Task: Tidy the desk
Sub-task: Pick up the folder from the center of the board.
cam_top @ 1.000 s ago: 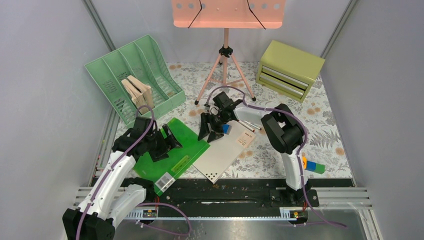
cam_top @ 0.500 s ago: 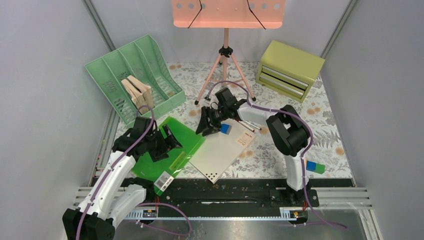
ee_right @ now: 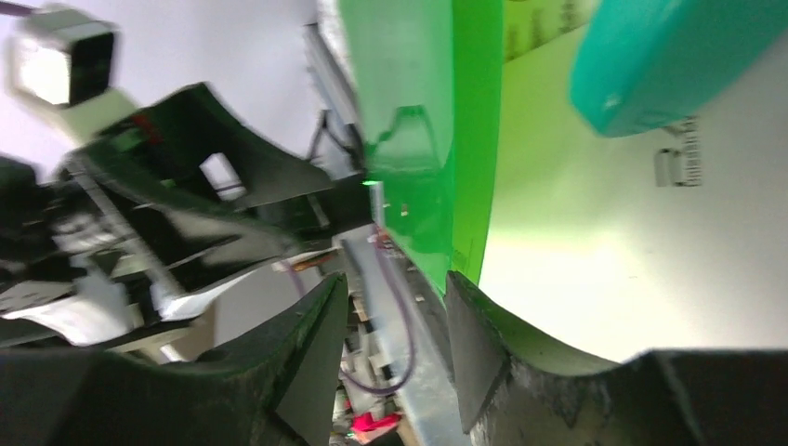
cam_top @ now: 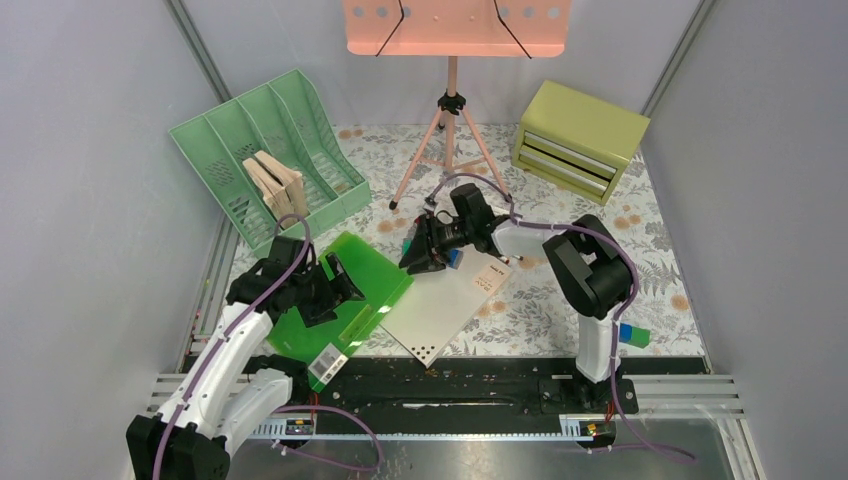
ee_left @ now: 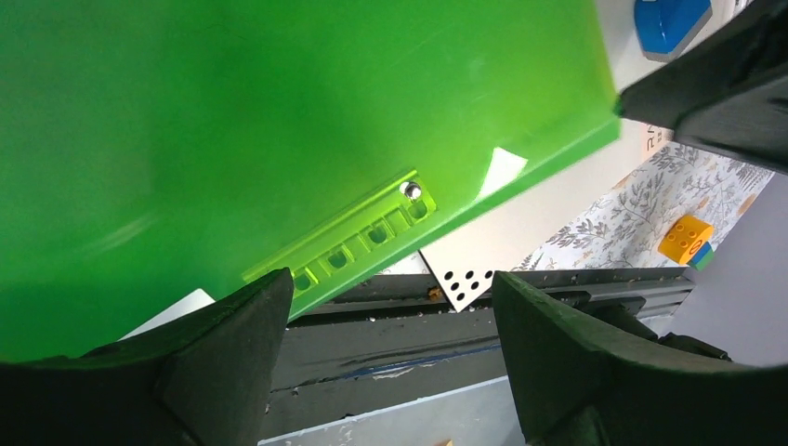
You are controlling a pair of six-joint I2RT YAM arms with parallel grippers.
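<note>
The desk (cam_top: 650, 262) has a grey floral print. A green folder (cam_top: 350, 295) lies at its front left, overlapping a white punched sheet (cam_top: 445, 305). My left gripper (cam_top: 333, 288) hovers open over the green folder (ee_left: 279, 130), with nothing between its fingers (ee_left: 232, 344). My right gripper (cam_top: 421, 260) hangs at the folder's far right corner, beside a small blue block (cam_top: 455, 258) resting on the white sheet. In the right wrist view the right gripper (ee_right: 398, 283) stands narrowly open and empty, the green folder's edge (ee_right: 437, 186) just beyond it.
A mint file rack (cam_top: 265, 150) holding wooden pieces (cam_top: 275, 185) stands back left. A pink music stand (cam_top: 452, 90) is at the back centre, an olive drawer chest (cam_top: 580, 135) back right. An orange, blue and green brick (cam_top: 630, 334) sits behind the right arm's base.
The right gripper's jaws have narrowed and its wrist has risen a little. The left arm has not moved.
</note>
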